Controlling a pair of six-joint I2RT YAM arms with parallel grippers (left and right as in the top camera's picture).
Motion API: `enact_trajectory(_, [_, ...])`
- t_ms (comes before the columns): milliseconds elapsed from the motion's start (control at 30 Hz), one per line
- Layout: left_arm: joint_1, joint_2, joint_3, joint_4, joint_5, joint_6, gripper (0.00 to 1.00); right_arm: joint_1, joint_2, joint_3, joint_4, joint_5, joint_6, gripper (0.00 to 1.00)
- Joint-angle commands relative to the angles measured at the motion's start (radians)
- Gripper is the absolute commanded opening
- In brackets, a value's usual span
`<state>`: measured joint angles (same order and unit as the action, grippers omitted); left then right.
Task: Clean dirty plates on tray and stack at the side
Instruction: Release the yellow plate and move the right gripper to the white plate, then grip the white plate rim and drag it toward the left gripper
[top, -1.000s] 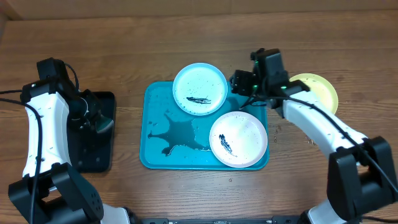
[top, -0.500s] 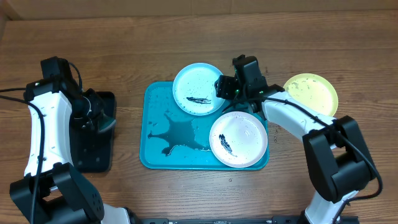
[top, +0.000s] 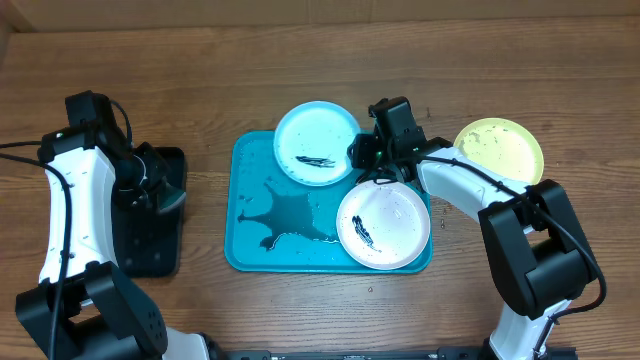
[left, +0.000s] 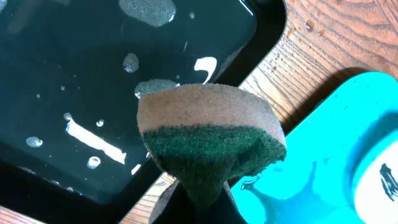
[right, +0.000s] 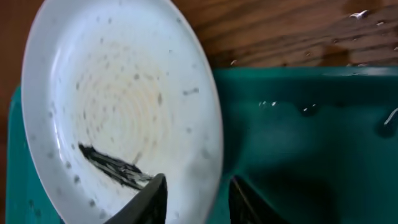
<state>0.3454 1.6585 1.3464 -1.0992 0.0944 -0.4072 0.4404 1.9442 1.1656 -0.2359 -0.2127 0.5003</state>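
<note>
The turquoise tray (top: 252, 165) holds the light-blue-rimmed plate (top: 317, 143) at its far edge and the white plate (top: 383, 224) at its near right, both with dark smears. The yellow-green-rimmed plate (top: 499, 150) lies on the table to the right of the tray. My right gripper (top: 364, 156) is open, its fingers (right: 196, 199) straddling the right rim of the light-blue-rimmed plate (right: 118, 106). My left gripper (top: 160, 192) is shut on a tan and green sponge (left: 208, 134) and holds it above the black tray (left: 74, 74).
The black tray (top: 150, 245) at the left holds soapy water. A puddle of dark water (top: 290, 215) spreads over the turquoise tray's left half, whose corner shows in the left wrist view (left: 323, 155). Bare wooden table lies all around.
My right gripper has moved left from beside the yellow-green-rimmed plate to the light-blue-rimmed plate's right rim. That plate has shifted slightly left. The left arm has barely moved.
</note>
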Motion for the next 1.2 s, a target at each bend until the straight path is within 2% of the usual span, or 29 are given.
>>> enact_trajectory(0, [-0.008, -0.011, -0.003, 0.003, 0.012, 0.026, 0.04, 0.024, 0.002, 0.0, -0.003, -0.051, 0.002, 0.29])
enact_trajectory(133, [-0.013, -0.011, -0.003, 0.002, 0.011, 0.027, 0.04, 0.081, 0.002, 0.0, -0.013, -0.065, 0.003, 0.14])
enact_trajectory(367, [-0.013, -0.011, -0.003, 0.001, 0.011, 0.026, 0.04, 0.238, 0.001, 0.029, -0.062, -0.121, 0.0, 0.12])
enact_trajectory(533, [-0.014, -0.011, -0.003, -0.001, 0.011, 0.027, 0.04, 0.269, -0.026, 0.136, -0.217, -0.076, -0.042, 0.12])
enact_trajectory(633, [-0.014, -0.011, -0.003, 0.0, 0.011, 0.027, 0.04, 0.265, -0.056, 0.226, -0.336, 0.04, -0.1, 0.2])
enact_trajectory(767, [-0.014, -0.011, -0.003, 0.001, 0.011, 0.026, 0.04, 0.264, -0.066, 0.315, -0.369, 0.209, -0.283, 0.54])
enact_trajectory(800, [-0.014, -0.011, -0.003, 0.001, 0.011, 0.026, 0.04, 0.263, -0.066, 0.315, -0.358, 0.267, -0.304, 0.57])
enact_trajectory(933, [-0.014, -0.011, -0.003, 0.002, 0.011, 0.026, 0.04, 0.24, -0.049, 0.314, -0.33, 0.46, -0.307, 0.57])
enact_trajectory(1000, [-0.014, -0.011, -0.003, 0.001, 0.011, 0.026, 0.04, 0.218, -0.026, 0.314, -0.311, 0.471, -0.295, 0.59])
enact_trajectory(1167, [-0.014, -0.011, -0.003, 0.001, 0.011, 0.026, 0.04, 0.135, 0.056, 0.314, -0.291, 0.439, -0.144, 0.59])
